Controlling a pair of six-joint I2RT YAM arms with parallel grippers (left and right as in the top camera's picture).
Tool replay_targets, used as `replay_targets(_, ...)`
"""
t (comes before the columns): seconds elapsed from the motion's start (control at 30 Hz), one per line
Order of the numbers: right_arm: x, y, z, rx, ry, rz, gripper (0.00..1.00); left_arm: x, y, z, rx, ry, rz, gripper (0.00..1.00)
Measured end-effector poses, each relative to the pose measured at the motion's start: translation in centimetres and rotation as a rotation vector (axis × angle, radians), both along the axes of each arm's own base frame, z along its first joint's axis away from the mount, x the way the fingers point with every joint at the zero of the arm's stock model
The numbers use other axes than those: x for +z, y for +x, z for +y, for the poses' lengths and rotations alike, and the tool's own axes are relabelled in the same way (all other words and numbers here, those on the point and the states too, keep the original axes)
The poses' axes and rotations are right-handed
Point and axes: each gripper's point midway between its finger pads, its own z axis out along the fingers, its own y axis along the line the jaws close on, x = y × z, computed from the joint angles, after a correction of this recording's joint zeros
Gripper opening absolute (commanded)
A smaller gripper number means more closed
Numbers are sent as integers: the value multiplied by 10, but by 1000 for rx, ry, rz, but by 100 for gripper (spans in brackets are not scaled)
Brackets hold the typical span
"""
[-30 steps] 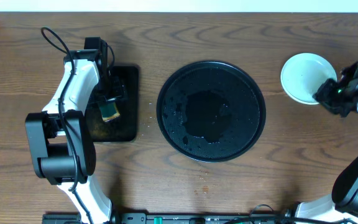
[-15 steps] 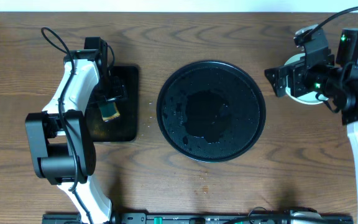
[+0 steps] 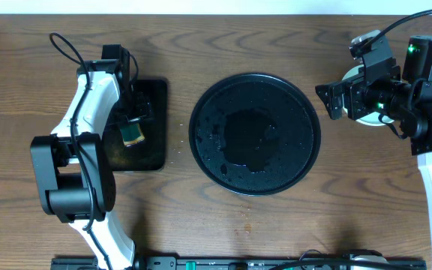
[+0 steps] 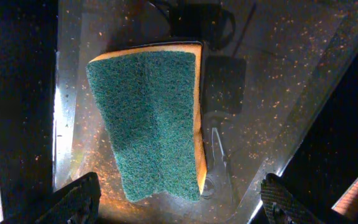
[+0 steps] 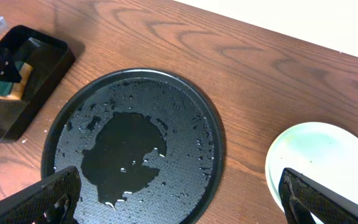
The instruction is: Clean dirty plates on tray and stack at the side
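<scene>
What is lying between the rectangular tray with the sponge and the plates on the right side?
The large round black tray, its surface wet; the overhead view shows it best.

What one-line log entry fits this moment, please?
large round black tray: wet, plateless | pale round plastic plates: beside it | left jaws: open over green-yellow sponge | right jaws: open

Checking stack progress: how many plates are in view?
1 for certain: a pale plate off to the right of the round tray, which holds none. Others may lie stacked under it, hidden.
</scene>
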Motion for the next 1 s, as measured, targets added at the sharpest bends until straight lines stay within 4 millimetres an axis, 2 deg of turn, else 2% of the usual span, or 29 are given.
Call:
replay_targets(0.13, 1, -7, -9, -42, -54, -2, 99, 0, 0, 0, 0, 0, 0, 83)
replay_targets(0.23, 32, -32, -6, -38, -78, -106, 99, 0, 0, 0, 0, 0, -1, 83)
replay_targets(0.3, 76, -69, -5, -30, -99, -271, 99, 0, 0, 0, 0, 0, 0, 83)
replay_targets(0.37, 108, -97, -9, -32, -110, -411, 99, 0, 0, 0, 0, 0, 0, 83)
replay_targets(0.4, 136, -120, -12, -37, -120, -558, 99, 0, 0, 0, 0, 0, 0, 83)
replay_targets(0.43, 146, -129, -13, -40, -122, -614, 99, 0, 0, 0, 0, 0, 0, 83)
replay_targets(0.47, 167, -151, -16, -46, -121, -757, 99, 0, 0, 0, 0, 0, 0, 83)
replay_targets(0.57, 181, -189, -19, -59, -115, -972, 99, 0, 0, 0, 0, 0, 0, 83)
replay_targets(0.63, 169, -205, -21, -72, -111, -1090, 99, 0, 0, 0, 0, 0, 0, 83)
replay_targets(0.67, 147, -205, -21, -73, -113, -1109, 99, 0, 0, 0, 0, 0, 0, 83)
replay_targets(0.7, 139, -204, -21, -77, -110, -1138, 99, 0, 0, 0, 0, 0, 0, 83)
replay_targets(0.73, 111, -195, -20, -76, -112, -1137, 99, 0, 0, 0, 0, 0, 0, 83)
replay_targets(0.77, 98, -192, -20, -75, -113, -1130, 99, 0, 0, 0, 0, -1, 0, 82)
replay_targets(0.8, 72, -180, -18, -74, -112, -1140, 99, 0, 0, 0, 0, 0, 0, 83)
replay_targets(0.87, 36, -163, -16, -68, -111, -1123, 99, 0, 0, 0, 0, 0, 0, 83)
replay_targets(0.93, 14, -151, -14, -65, -110, -1111, 99, 0, 0, 0, 0, 0, 0, 83)
replay_targets(0.97, -13, -139, -12, -60, -112, -1077, 99, 0, 0, 0, 0, 0, -1, 83)
replay_targets(1.0, -21, -135, -12, -60, -113, -1069, 99, 0, 0, 0, 0, 0, 0, 83)
